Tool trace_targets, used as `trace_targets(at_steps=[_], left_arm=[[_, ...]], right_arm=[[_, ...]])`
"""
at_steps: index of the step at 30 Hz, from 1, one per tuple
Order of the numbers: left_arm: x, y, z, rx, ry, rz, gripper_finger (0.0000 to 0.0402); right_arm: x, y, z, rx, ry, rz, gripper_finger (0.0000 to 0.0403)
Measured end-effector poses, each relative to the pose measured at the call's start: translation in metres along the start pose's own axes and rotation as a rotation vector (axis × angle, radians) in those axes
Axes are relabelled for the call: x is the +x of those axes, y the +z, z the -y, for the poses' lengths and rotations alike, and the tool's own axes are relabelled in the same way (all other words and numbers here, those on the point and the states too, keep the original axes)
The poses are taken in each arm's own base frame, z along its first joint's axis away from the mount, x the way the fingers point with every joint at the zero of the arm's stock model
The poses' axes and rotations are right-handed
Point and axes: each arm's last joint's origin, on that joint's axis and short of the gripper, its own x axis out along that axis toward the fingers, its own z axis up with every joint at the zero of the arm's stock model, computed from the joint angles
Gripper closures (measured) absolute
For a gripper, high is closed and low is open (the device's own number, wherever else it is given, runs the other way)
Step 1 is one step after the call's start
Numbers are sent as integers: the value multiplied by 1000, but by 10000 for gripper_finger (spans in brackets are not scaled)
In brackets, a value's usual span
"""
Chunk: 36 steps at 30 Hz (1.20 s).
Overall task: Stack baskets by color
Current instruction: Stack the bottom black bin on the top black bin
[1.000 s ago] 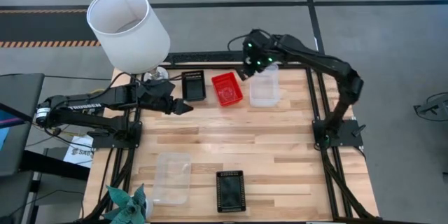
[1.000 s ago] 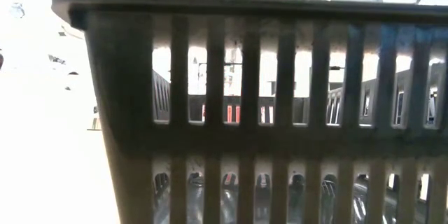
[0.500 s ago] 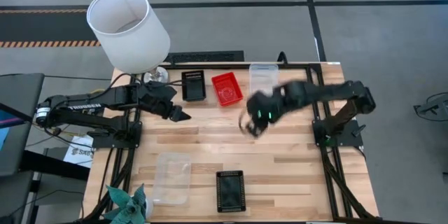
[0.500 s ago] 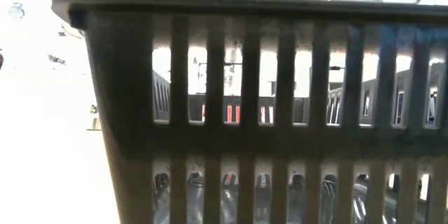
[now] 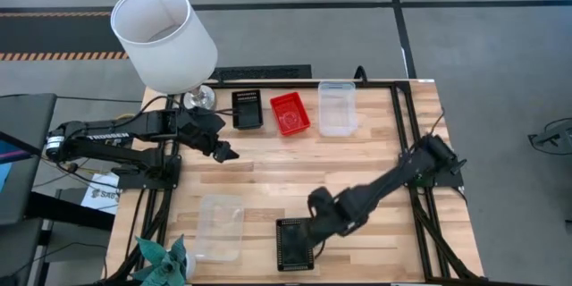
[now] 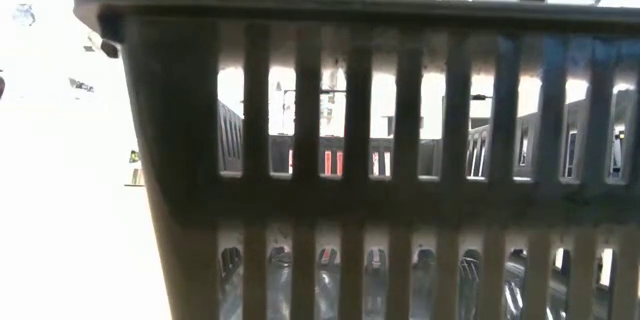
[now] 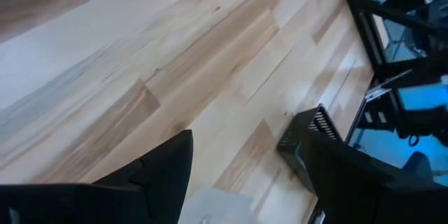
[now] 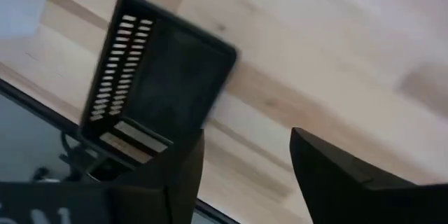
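Note:
Three baskets stand in a row at the far edge: black point(image 5: 248, 108), red point(image 5: 290, 113) and clear point(image 5: 337, 107). Near the front edge sit a clear basket point(image 5: 219, 226) and a black basket point(image 5: 295, 243), which fills the low view point(image 6: 380, 210). My right gripper point(image 5: 317, 225) hovers open just above that black basket's far right corner; its wrist view shows the basket point(image 8: 157, 84) ahead of the empty fingers point(image 8: 245, 175). My left gripper point(image 5: 225, 153) stands open over bare table at the far left, nothing between its fingers point(image 7: 245, 182).
A white lampshade point(image 5: 164, 36) stands over the far left corner, close to my left arm. A teal potted plant point(image 5: 165, 259) sits at the near left corner. Bare wood point(image 5: 295, 165) stretches across the table's middle.
My right gripper has swept from the far clear basket across the table toward the near edge, sinking a little and rolling about, and now hangs over the near black basket. The far clear basket stays in its row. My left gripper has tipped slightly.

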Motion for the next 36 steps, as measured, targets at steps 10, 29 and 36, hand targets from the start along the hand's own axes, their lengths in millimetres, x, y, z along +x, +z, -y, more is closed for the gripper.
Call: trace_targets(at_steps=[10,29,36], left_arm=[[0,-4,-5,18,50,-38,150],[-1,-7,-9,80,101,-67,150],[-1,-8,-12,109,137,-61,150]], right_arm=[[52,-37,-22,159,47,-20,167],[101,-25,-39,150,95,-24,374],[103,-4,-39,137,86,-21,374]])
